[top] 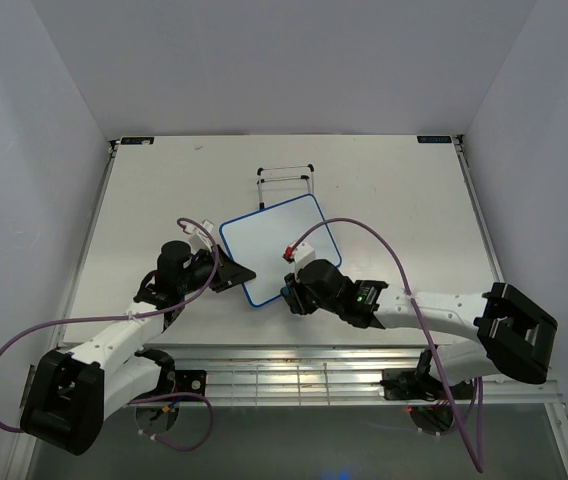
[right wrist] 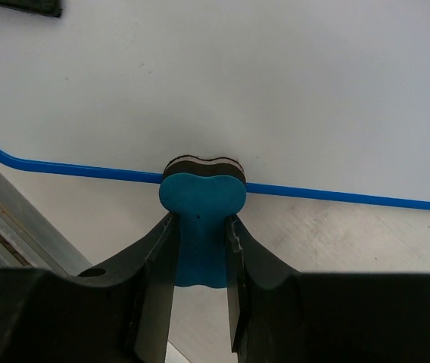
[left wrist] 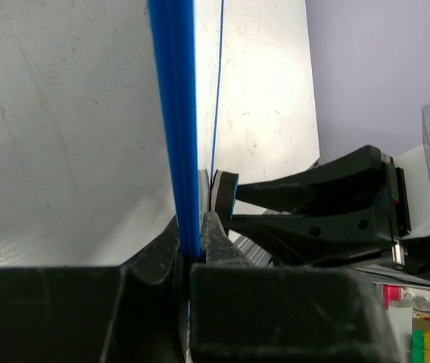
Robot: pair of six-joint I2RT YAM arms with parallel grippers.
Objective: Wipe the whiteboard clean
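Above: the whiteboard [top: 282, 243] sat at the table's [top: 404, 200] centre, left gripper [top: 236, 274] at its eight o'clock, right gripper [top: 290, 290] at five. Left wrist: fingers clamped its blue frame. Right wrist: fingers clamped a blue eraser [right wrist: 202, 198] touching that frame.
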